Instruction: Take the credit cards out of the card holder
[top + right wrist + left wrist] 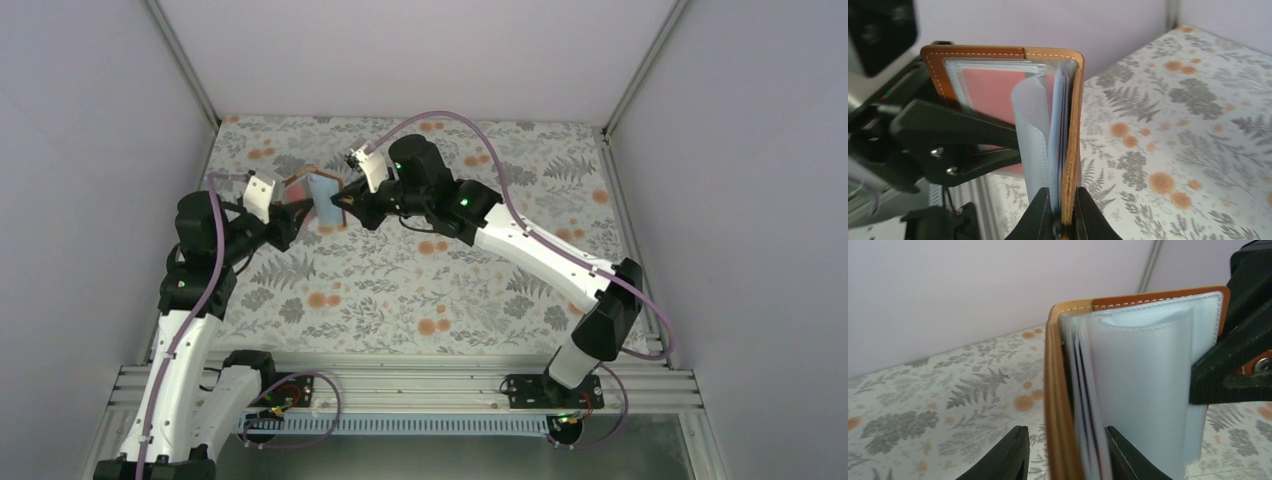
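Right claw point(1064, 220) pinched tight on card holder point(1075, 125) cover; left claw point(1066, 440) straddles opposite cover, grip unclear; holder spread between claws, exposing red card point(985, 95).

The left arm point(185, 335) stands up from its base, bends at the elbow and reaches forward and inward. The right arm point(540, 250) leans across from the other side, its forearm nearly level. Both wrists are raised, and the two end effectors meet almost tip to tip. The right end effector point(1063, 197) is clamped tight on one cover of the card holder point(1075, 125). The left end effector point(1064, 440), just beside it, has its fingers apart and straddles the other cover: one finger point(1015, 455) is clear of the cover, the other against it.
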